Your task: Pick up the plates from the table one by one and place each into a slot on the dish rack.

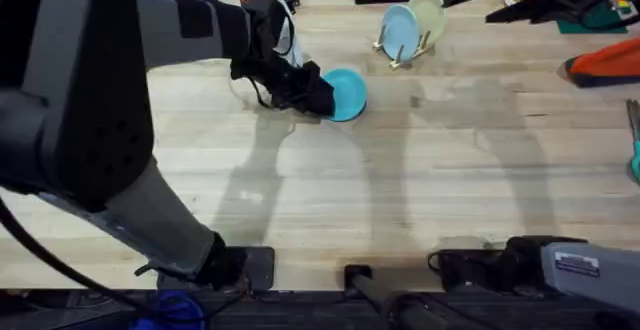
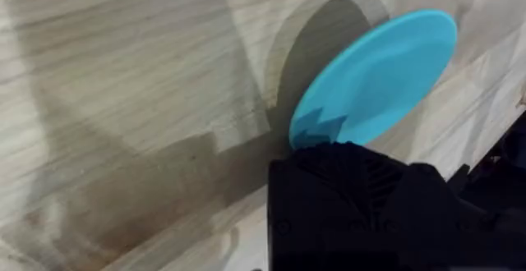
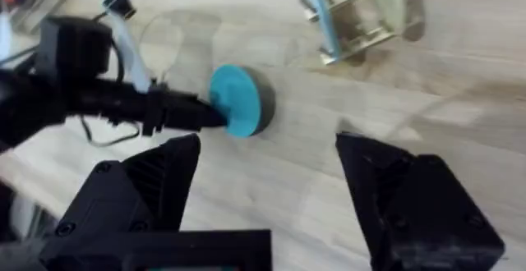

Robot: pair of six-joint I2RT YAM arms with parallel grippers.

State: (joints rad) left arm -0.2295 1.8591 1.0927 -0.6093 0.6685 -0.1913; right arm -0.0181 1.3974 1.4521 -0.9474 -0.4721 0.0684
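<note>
The left end effector [image 1: 318, 95] is clenched on the near-left edge of the turquoise plate [image 1: 347, 94]. The plate is lifted off the tabletop [image 1: 420, 190] and tilted, as its shadow on the wood shows in the left wrist view. It hangs a little left of and nearer than the dish rack [image 1: 402, 48], which stands at the far side. The rack already holds a light-blue plate [image 1: 398, 30] and a cream plate [image 1: 429, 14] upright between its pegs.

The right end effector [image 3: 267, 197] is released, its fingers wide apart, and it is moving high above the far right, well apart from the plate.

In my judgement the main risk is the grip itself. The fingers hold only a small part of the glossy rim, so the plate may turn or slip out during the carry. The second risk is at the rack: the free slot is narrow and is just beside the light-blue plate. If the turquoise plate arrives still tilted, it may knock this neighbour or push the light rack along the tabletop.
</note>
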